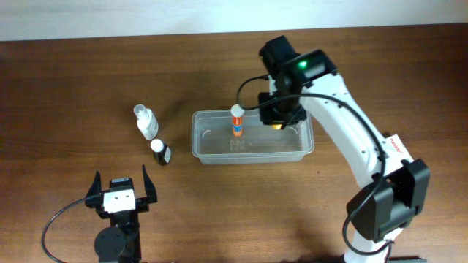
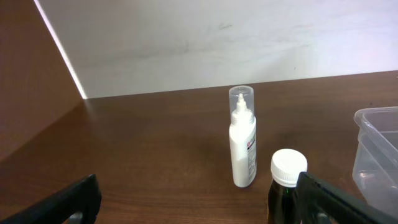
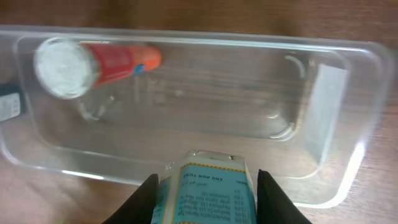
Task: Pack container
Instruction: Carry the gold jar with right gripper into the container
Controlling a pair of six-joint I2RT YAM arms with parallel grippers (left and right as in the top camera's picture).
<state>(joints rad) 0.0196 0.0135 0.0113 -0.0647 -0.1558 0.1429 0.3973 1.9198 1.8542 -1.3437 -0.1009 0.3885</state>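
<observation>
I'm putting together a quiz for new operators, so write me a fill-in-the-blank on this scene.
1. Inside the container stands an orange bottle with a ____ cap.
2. The right end effector grips a labelled box; the open left end effector holds ____.
3. Outside the container stand ____ bottles: the white spray bottle and the dark bottle.
Missing words: white; nothing; two.

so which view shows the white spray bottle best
Left wrist: the white spray bottle stands whole and close, clear cap and nozzle visible. Overhead shows it small, from above, left of the container. Right wrist misses it.
</observation>
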